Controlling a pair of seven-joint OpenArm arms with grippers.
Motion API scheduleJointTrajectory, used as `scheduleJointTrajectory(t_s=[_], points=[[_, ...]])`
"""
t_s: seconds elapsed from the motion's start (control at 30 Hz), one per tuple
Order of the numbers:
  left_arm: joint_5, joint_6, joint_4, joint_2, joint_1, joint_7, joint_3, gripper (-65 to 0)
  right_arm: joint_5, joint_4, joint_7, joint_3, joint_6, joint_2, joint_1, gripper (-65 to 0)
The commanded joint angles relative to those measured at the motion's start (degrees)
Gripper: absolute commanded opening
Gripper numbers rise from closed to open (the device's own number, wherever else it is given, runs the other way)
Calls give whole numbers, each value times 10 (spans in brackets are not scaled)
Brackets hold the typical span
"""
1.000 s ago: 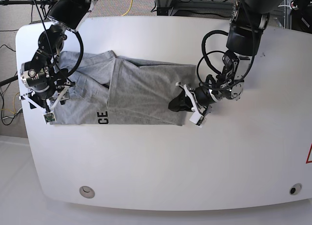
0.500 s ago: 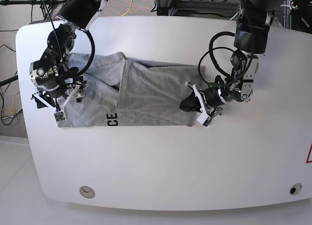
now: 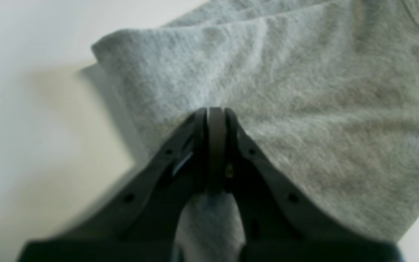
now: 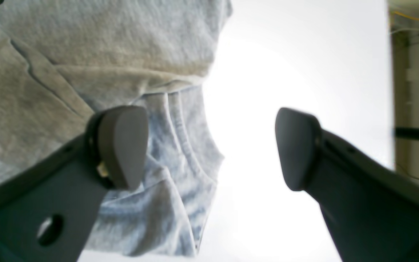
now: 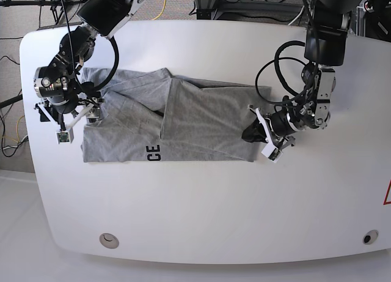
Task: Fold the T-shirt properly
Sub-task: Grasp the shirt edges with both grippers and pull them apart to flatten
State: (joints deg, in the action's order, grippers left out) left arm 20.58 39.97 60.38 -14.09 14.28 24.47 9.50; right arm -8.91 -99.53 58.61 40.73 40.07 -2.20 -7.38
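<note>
The light grey T-shirt point(image 5: 183, 120) lies partly folded lengthwise on the white table point(image 5: 201, 215), with black letters "CE" point(image 5: 154, 153) at its near edge. My left gripper point(image 5: 250, 135) is shut on the shirt's right-hand edge. In the left wrist view its jaws point(image 3: 215, 111) pinch a raised fold of the T-shirt point(image 3: 304, 91). My right gripper point(image 5: 68, 115) stands open at the shirt's left end. In the right wrist view this gripper point(image 4: 209, 145) has one finger point(image 4: 122, 145) over the ribbed collar point(image 4: 180, 138) and the other finger point(image 4: 296, 145) over bare table, with nothing held.
Two round fittings point(image 5: 109, 239) point(image 5: 368, 237) sit near the table's front edge. A red marking point(image 5: 387, 193) shows at the right border. Cables and stands point(image 5: 165, 3) lie beyond the far edge. Wide bare tabletop lies in front of the shirt.
The left gripper has pulled the shirt to the right across the table. The right gripper has opened wide and now sits at the shirt's left edge.
</note>
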Motion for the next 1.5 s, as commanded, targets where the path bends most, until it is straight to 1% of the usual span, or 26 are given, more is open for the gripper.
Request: scheduleJointTrajectory(t_s=[0.0, 0.17, 0.33, 0.47, 0.63, 0.8, 0.9, 1.0, 1.1, 1.2, 1.47], points=[[3, 0, 10, -13, 13, -5, -3, -650, 1, 26, -5, 28, -1, 3, -22, -137], [5, 0, 10, -30, 13, -5, -4, -650, 1, 83, -5, 77, -1, 3, -44, -137], [4, 0, 10, -37, 13, -5, -4, -650, 1, 127, -5, 110, -1, 5, -63, -137], [5, 0, 10, -49, 13, -5, -4, -650, 1, 147, -5, 116, -1, 5, -68, -137], [3, 0, 10, -51, 13, -5, -4, -650, 5, 156, -5, 115, -1, 3, -70, -137], [4, 0, 9, -59, 13, -5, -5, -650, 52, 168, 3, 114, -1, 5, -72, -137], [5, 0, 9, -60, 13, -5, -5, -650, 82, 186, 30, 114, -1, 7, -72, -137], [5, 0, 9, -59, 12, -5, -4, -650, 110, 191, 53, 111, -1, 18, -73, -137], [6, 0, 9, -57, 12, -5, -2, -650, 137, 191, 66, 92, -1, 20, -73, -137], [4, 0, 9, -43, 12, -5, -4, -650, 157, 190, 79, 81, -1, 21, -72, -137], [5, 0, 9, -37, 12, -5, -1, -650, 191, 191, 109, 79, -1, 21, -72, -137]])
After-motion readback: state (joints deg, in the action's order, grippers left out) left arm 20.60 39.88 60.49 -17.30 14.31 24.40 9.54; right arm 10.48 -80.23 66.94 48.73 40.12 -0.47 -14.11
